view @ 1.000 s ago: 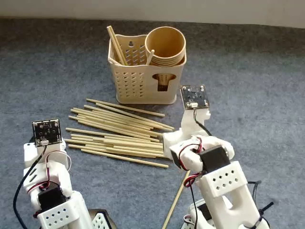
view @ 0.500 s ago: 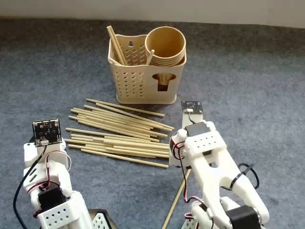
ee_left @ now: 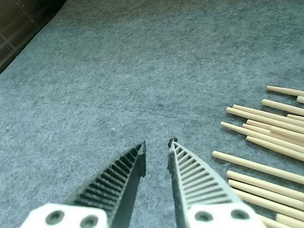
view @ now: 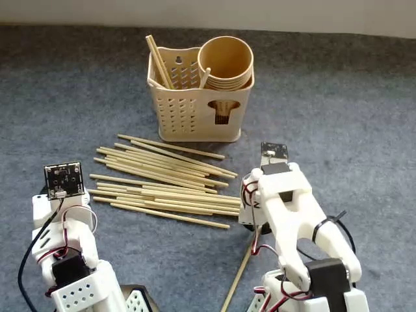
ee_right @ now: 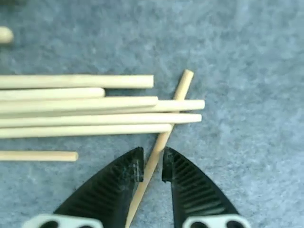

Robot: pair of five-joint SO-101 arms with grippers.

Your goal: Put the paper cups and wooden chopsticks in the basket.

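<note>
Right arm [view: 286,208]: tipping lower over the pile's near right end.
Right gripper [ee_right: 151,164]: ribbed fingers sitting slightly apart, straddling slanted round loose chopstick [ee_right: 162,141].
Left gripper [ee_left: 156,145]: fingers gaping over fuzzy carpet [ee_left: 142,71].
Basket [view: 179,110]: perforated, holding stacked paper cups [view: 225,62], far.

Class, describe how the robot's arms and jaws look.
The left arm and right arm are white plastic with black motors, rows of round holes, and red, black and white cables. Each carries a small black circuit board. The jaws are black, ribbed and pointed.

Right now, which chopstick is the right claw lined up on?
The lone slanted chopstick, running between the open jaws of the right claw; the other chopsticks lie parallel in a pile.
</note>
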